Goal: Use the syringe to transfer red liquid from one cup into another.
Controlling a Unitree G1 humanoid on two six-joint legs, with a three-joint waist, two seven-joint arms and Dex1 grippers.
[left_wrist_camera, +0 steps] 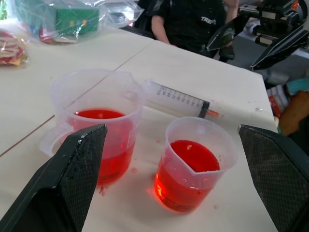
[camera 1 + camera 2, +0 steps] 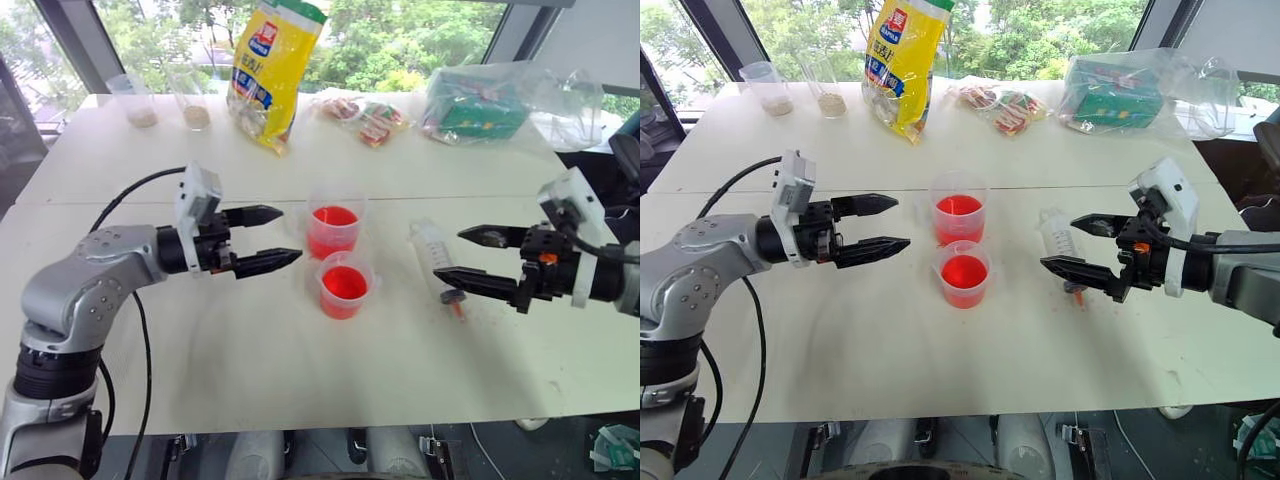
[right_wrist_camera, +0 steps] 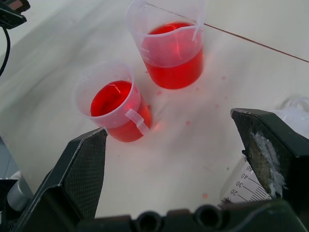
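Both jaws open, empty. Syringe (image 2: 437, 260) lies at 3 o'clock of cups (image 2: 345, 284); careless right reach could roll it off the bench (image 2: 250, 350).

The scene is being lit brightly by daylight from the windows (image 2: 400, 40) behind the table (image 2: 250, 340), whose white top is being slightly washed out. Only faint shadows are being cast. The near fingers (image 1: 72, 179) are being rendered perhaps slightly soft.
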